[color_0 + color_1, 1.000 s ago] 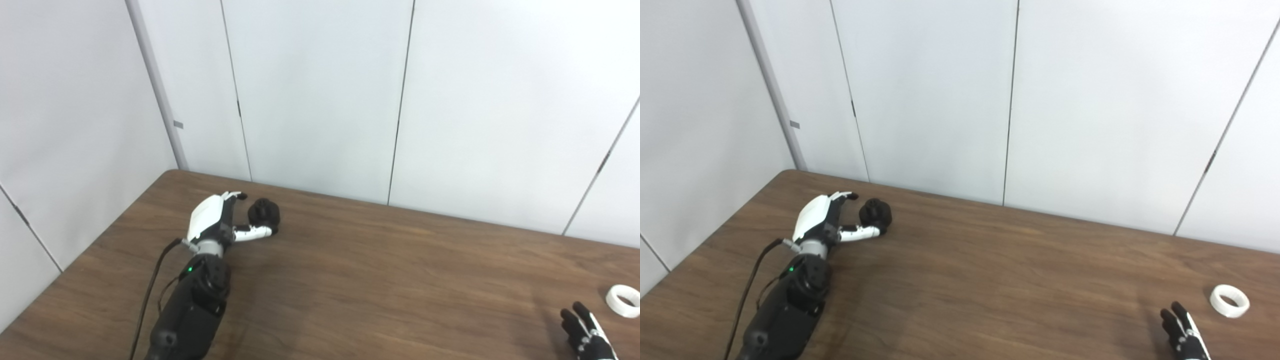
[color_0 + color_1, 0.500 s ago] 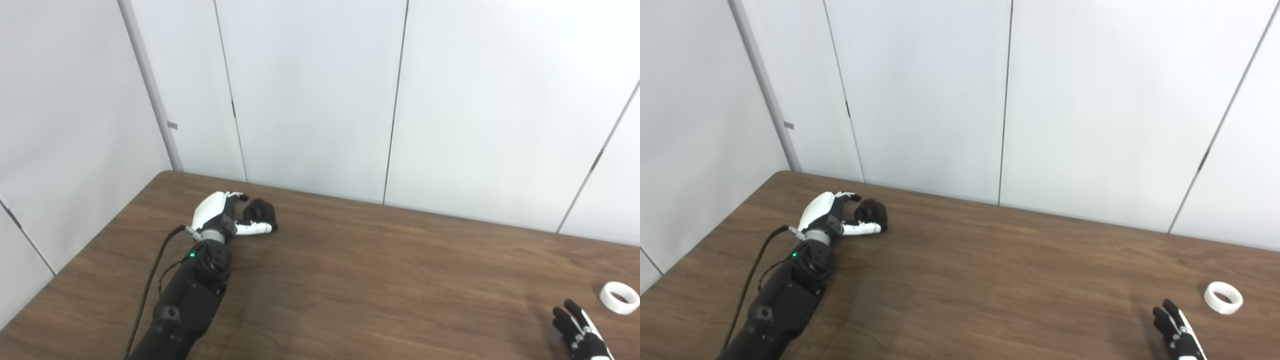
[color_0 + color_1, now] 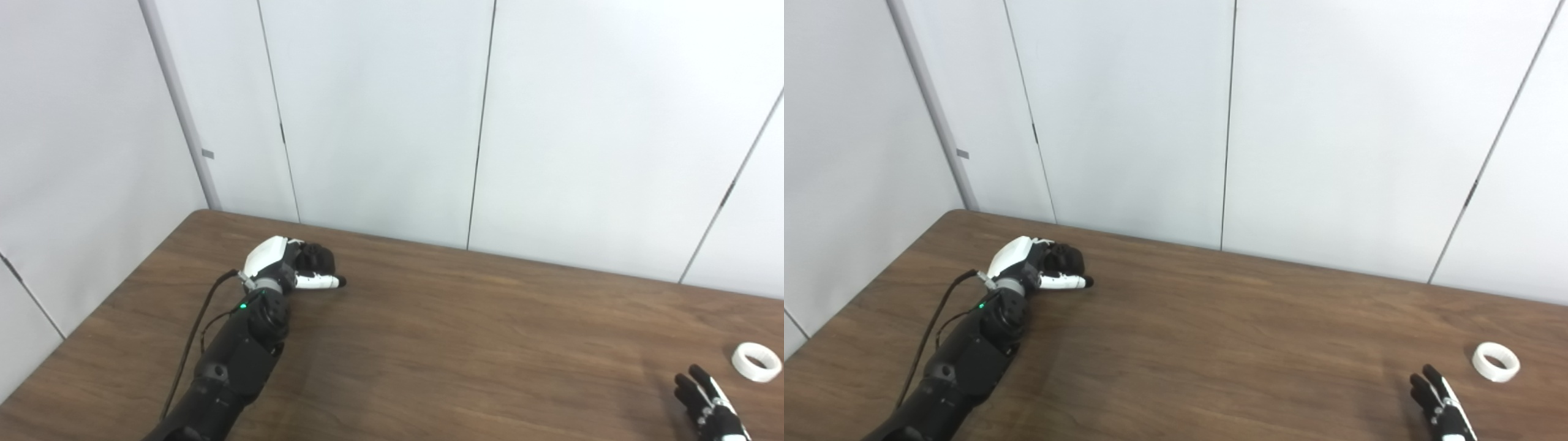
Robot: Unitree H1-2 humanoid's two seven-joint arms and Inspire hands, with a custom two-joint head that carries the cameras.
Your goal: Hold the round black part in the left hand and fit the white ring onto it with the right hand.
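Observation:
The round black part [image 3: 316,258] sits on the brown table [image 3: 465,331] at the far left. My left hand [image 3: 278,263] is against it, with the fingers curled over its far side and the thumb [image 3: 321,282] lying along its near side. The part also shows in the right eye view [image 3: 1067,258]. The white ring [image 3: 757,361] lies flat on the table at the far right. My right hand [image 3: 707,407] is at the bottom right edge, short of the ring and to its left, with the fingers spread and empty. Most of that hand is cut off by the frame.
White wall panels [image 3: 380,122] stand right behind the table's far edge and along its left side. A black cable [image 3: 193,337] runs along my left forearm. A wide stretch of bare tabletop lies between the two hands.
My left hand has moved in on the black part and its fingers have curled around it. The right hand has barely moved. The camera has shifted a little.

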